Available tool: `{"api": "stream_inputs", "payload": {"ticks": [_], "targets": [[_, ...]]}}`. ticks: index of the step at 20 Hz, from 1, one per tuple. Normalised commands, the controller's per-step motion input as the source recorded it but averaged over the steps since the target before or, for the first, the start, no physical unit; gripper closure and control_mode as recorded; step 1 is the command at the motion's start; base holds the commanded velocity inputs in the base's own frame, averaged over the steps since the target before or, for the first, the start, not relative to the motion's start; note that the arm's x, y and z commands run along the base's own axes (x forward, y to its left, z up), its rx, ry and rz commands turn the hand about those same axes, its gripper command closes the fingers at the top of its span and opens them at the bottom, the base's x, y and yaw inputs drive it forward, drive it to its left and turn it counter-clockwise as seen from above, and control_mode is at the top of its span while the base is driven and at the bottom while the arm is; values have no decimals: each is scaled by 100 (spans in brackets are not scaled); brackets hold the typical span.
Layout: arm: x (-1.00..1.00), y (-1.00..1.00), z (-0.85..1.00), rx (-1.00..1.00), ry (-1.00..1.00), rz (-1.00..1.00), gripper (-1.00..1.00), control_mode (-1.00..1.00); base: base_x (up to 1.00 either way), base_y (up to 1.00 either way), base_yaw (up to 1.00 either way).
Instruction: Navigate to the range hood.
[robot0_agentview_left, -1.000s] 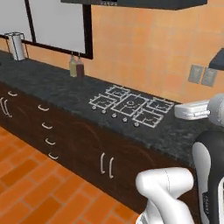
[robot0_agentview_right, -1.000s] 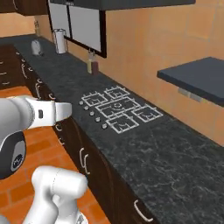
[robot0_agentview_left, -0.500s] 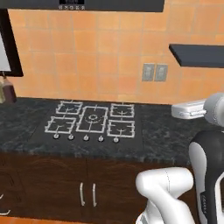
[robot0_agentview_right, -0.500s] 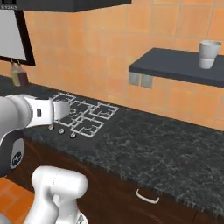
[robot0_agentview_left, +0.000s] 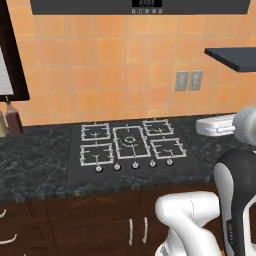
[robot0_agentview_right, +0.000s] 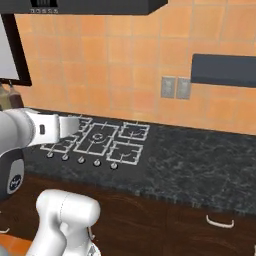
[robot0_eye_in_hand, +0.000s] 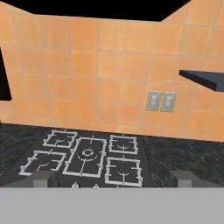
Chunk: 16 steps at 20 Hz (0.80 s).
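Fingers (robot0_eye_in_hand: 43, 178) spread apart, holding nothing — one range hood (robot0_agentview_left: 140, 6) spans the wall high above them, one five-burner cooktop (robot0_eye_in_hand: 87, 155) lies just beyond, two wall outlets (robot0_eye_in_hand: 160, 101) up to the right.

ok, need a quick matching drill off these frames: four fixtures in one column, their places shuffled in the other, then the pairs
Things:
1. wide dark grey range hood
2. black gas cooktop with pale metal grates
3. pair of grey wall outlets
4. dark grey slab shelf

Places:
A. on the orange tiles, between cooktop and shelf height
B. set flat in the dark speckled counter
C. jutting from the wall at the right
D. top edge of the view, directly above the burners

Pairs: 1-D, 2-B, 3-A, 4-C
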Motion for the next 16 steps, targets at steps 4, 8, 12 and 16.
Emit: {"api": "stream_inputs", "payload": {"ticks": [4,8,12,16], "targets": [[0,0,0,0,0,0,-100,100,-1,85,-5],[0,0,0,0,0,0,-100,100,46,-40,-16],[0,0,0,0,0,0,-100,100,76,-47,-18],[0,0,0,0,0,0,-100,100,68,88,-23]]}}
